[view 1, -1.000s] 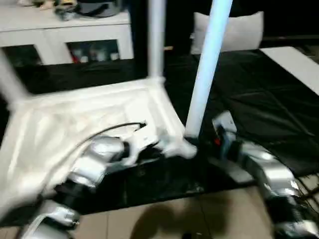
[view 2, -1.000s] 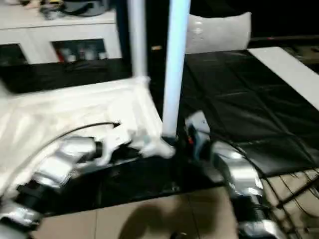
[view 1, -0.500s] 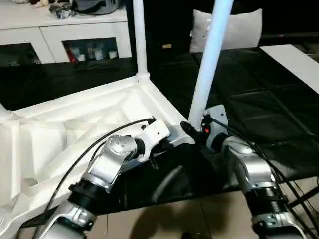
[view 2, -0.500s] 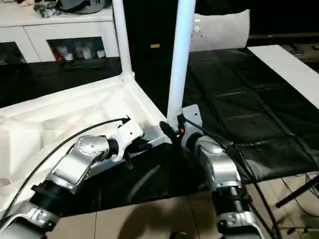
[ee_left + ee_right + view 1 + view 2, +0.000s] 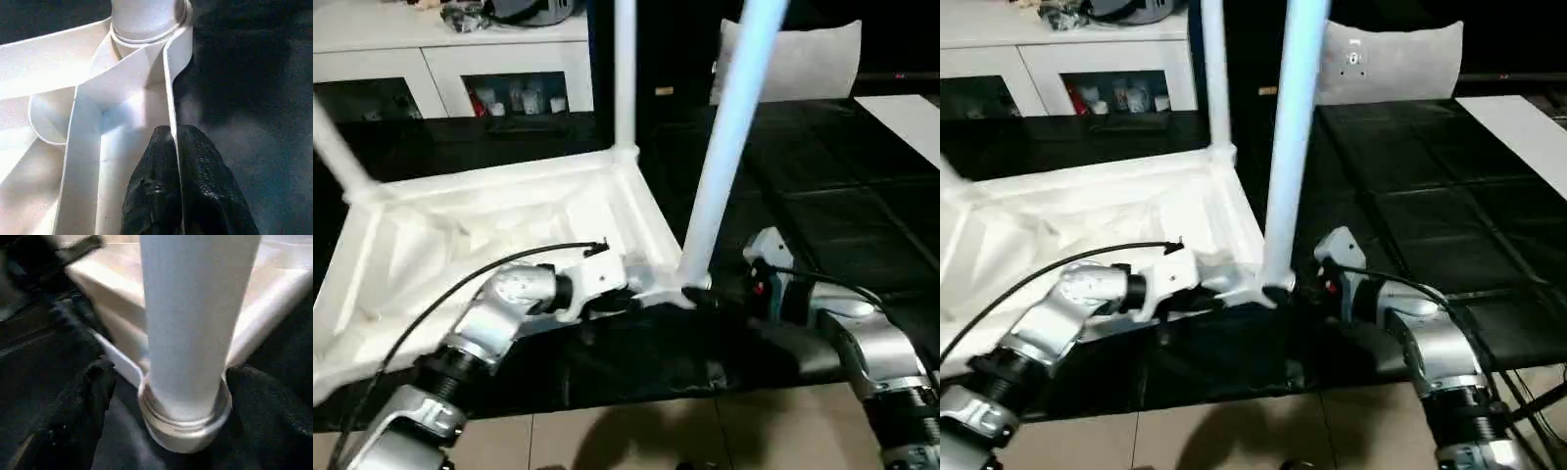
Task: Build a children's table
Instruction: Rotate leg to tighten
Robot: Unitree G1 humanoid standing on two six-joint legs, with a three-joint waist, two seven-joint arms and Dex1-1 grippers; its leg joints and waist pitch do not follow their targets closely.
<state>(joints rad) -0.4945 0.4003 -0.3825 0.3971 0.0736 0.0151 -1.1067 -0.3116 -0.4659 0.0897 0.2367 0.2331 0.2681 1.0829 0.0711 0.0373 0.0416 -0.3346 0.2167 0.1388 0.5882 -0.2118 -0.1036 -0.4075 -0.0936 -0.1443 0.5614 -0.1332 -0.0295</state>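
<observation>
An upturned white plastic table (image 5: 489, 235) lies on the black worktop (image 5: 822, 196), looking light and stiff, left gripper (image 5: 173, 161) pinching its thin edge rib, right gripper (image 5: 168, 382) spread around a slippery-looking leg (image 5: 720, 166).

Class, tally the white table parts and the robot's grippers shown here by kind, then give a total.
legs: 3
tabletop: 1
Grippers, left gripper and right gripper: 2
Total: 6
</observation>
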